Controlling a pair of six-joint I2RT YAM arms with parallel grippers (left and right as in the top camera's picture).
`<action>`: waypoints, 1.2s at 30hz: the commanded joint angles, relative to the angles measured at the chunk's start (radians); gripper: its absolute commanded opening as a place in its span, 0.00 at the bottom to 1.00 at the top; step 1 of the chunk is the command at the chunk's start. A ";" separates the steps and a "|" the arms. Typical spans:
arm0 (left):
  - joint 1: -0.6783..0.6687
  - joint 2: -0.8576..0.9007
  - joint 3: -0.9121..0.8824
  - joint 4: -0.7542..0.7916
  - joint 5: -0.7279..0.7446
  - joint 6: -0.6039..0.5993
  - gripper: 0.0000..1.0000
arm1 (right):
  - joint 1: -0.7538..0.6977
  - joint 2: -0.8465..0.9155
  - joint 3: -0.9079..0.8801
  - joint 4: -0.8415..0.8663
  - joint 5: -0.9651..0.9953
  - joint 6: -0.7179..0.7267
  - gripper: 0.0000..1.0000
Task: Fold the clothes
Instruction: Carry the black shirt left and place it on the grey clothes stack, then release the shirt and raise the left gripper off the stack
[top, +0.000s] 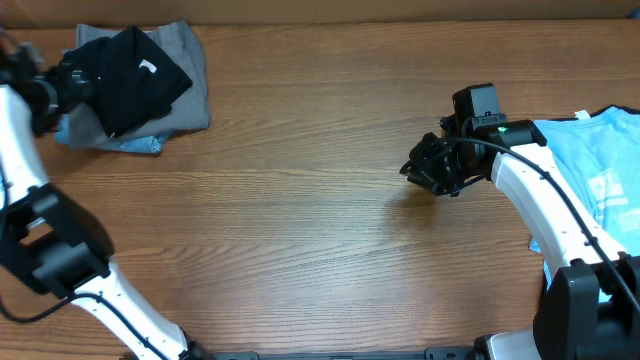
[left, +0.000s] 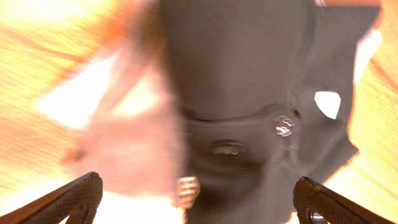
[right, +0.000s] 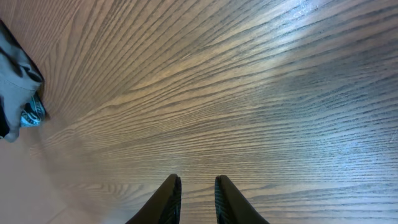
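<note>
The black T-shirt (top: 135, 70) with its small white neck label lies bunched on a pile at the table's far left. My left gripper (top: 75, 80) is at the pile's left edge. In the blurred left wrist view its fingers (left: 196, 190) are wide open and hold nothing, just above dark fabric (left: 242, 68) with a white label. The light blue printed T-shirt (top: 600, 165) lies at the right edge. My right gripper (top: 430, 165) hovers over bare wood left of that shirt. Its fingers (right: 198, 186) are nearly together and empty.
Grey trousers (top: 185, 85) lie under the black T-shirt, with a bit of light blue cloth (top: 135, 145) at the pile's front. The pile also shows at the far left of the right wrist view (right: 15, 74). The wooden table (top: 300, 220) spans the middle.
</note>
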 joint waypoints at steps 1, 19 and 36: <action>0.096 -0.006 0.122 -0.038 0.050 -0.032 1.00 | 0.001 -0.008 0.016 0.012 0.008 -0.007 0.22; -0.144 -0.004 -0.142 0.148 -0.091 0.117 0.04 | 0.001 -0.008 0.016 0.050 0.044 -0.007 0.23; -0.158 -0.030 -0.259 0.275 -0.178 -0.054 0.59 | 0.001 -0.008 0.016 0.034 0.043 -0.008 0.22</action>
